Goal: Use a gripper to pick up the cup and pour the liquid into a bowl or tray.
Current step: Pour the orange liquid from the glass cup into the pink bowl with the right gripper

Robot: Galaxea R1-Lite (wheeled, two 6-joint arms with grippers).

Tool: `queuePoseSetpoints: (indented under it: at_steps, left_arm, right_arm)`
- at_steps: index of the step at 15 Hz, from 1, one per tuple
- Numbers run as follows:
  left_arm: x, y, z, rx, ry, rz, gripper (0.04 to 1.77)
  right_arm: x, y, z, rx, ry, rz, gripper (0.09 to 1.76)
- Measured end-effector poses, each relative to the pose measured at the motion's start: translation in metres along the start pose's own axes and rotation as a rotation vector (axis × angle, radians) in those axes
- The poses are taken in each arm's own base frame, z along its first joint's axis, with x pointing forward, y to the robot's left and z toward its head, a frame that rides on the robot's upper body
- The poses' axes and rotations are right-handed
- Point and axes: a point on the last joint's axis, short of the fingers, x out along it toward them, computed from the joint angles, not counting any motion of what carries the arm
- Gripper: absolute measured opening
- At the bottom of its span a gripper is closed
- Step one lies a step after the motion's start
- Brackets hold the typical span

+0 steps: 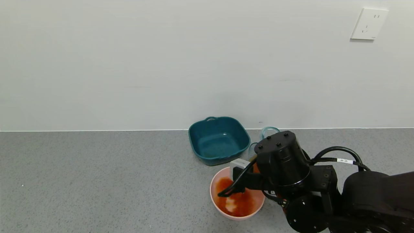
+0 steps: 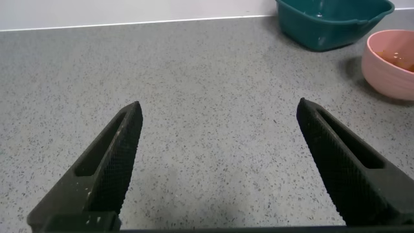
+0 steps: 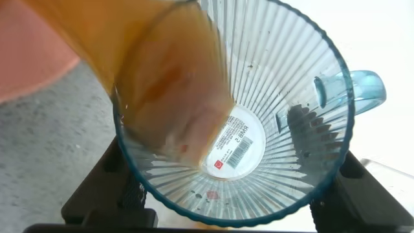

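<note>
My right gripper (image 3: 229, 188) is shut on the ribbed blue-grey cup (image 3: 278, 97), with one dark finger on each side. The cup is tipped over the pale pink bowl (image 1: 214, 187). Reddish-brown liquid (image 3: 162, 84) runs along the cup's inner wall toward the rim. More liquid (image 1: 239, 204) lies in the bowl. The cup's tab (image 3: 362, 87) points away from the bowl. In the head view the black wrist joint (image 1: 281, 158) hides most of the cup (image 1: 268, 131). My left gripper (image 2: 220, 113) is open and empty above bare counter, with the bowl (image 2: 388, 61) off to one side.
A dark teal square dish with handles (image 1: 218, 140) stands just behind the bowl near the wall; it also shows in the left wrist view (image 2: 333, 22). The grey speckled counter (image 1: 97, 178) stretches to the left. A white wall socket (image 1: 368, 24) is at the upper right.
</note>
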Motion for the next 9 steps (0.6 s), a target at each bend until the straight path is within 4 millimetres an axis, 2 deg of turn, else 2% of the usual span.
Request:
queuePoseSetpoints:
  at_steps: [9]
  left_arm:
    - [0.0, 0.0, 0.0, 0.0, 0.0, 0.0, 1.72]
  right_arm:
    - [-0.016, -0.005, 0.005, -0.18, 0.026, -0.05, 1.35]
